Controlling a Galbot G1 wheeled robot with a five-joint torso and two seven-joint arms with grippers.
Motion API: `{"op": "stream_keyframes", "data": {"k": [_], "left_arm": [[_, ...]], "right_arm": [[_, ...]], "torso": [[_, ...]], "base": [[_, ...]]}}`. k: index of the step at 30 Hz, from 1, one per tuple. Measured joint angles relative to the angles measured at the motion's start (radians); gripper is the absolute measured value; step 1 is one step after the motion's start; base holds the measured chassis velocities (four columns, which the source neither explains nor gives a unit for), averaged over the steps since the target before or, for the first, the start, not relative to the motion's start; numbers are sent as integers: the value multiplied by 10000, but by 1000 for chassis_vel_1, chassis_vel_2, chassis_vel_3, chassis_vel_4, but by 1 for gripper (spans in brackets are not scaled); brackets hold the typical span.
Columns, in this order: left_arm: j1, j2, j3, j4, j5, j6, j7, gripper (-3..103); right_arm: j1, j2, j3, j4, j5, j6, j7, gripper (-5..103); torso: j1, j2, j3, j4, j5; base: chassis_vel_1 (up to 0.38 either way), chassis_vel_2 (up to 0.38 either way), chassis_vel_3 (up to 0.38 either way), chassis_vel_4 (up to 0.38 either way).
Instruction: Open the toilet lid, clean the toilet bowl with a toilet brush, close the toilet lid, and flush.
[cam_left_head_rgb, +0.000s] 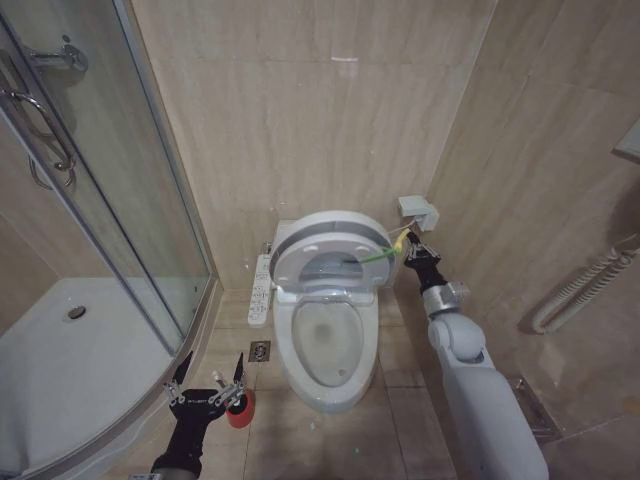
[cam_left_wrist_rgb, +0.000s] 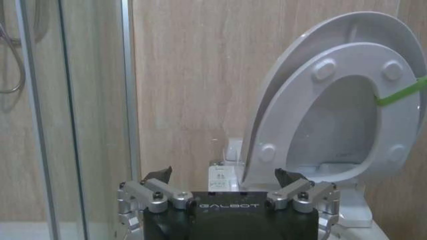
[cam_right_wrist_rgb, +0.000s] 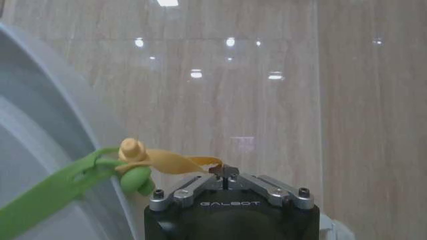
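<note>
The toilet lid (cam_left_head_rgb: 335, 228) (cam_left_wrist_rgb: 373, 30) stands raised, leaning toward the back wall, and the white ring seat (cam_left_head_rgb: 322, 268) (cam_left_wrist_rgb: 313, 105) is up with it. The toilet bowl (cam_left_head_rgb: 325, 345) lies uncovered below. A yellow-green band (cam_left_head_rgb: 380, 256) (cam_right_wrist_rgb: 53, 192) on the lid's edge ends in a yellow strap (cam_right_wrist_rgb: 167, 161). My right gripper (cam_left_head_rgb: 413, 245) (cam_right_wrist_rgb: 224, 173) is shut on that strap beside the lid. Low at the bowl's left, my left gripper (cam_left_head_rgb: 208, 385) (cam_left_wrist_rgb: 223, 177) hangs open, with the red cup holder (cam_left_head_rgb: 240, 410) just beside it. I cannot make out the toilet brush itself.
The glass shower door (cam_left_head_rgb: 100, 200) and the curved shower tray (cam_left_head_rgb: 60, 360) take up the left. A white button panel (cam_left_head_rgb: 260, 290) (cam_left_wrist_rgb: 220, 181) sits at the bowl's left side, a floor drain (cam_left_head_rgb: 260, 350) below it. A wall box (cam_left_head_rgb: 417, 210) and a coiled cord (cam_left_head_rgb: 580, 290) are on the right.
</note>
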Motion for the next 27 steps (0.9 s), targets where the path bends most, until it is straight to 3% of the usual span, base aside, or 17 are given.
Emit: {"op": "stream_keyframes", "data": {"k": [27], "left_arm": [[0, 0, 0, 0, 0, 0, 0, 100]], "right_arm": [[2386, -367, -877, -2435, 134, -149, 62, 0]], "torso": [[1, -1, 0, -1, 1]], "base": [[0, 0, 0, 0]]}}
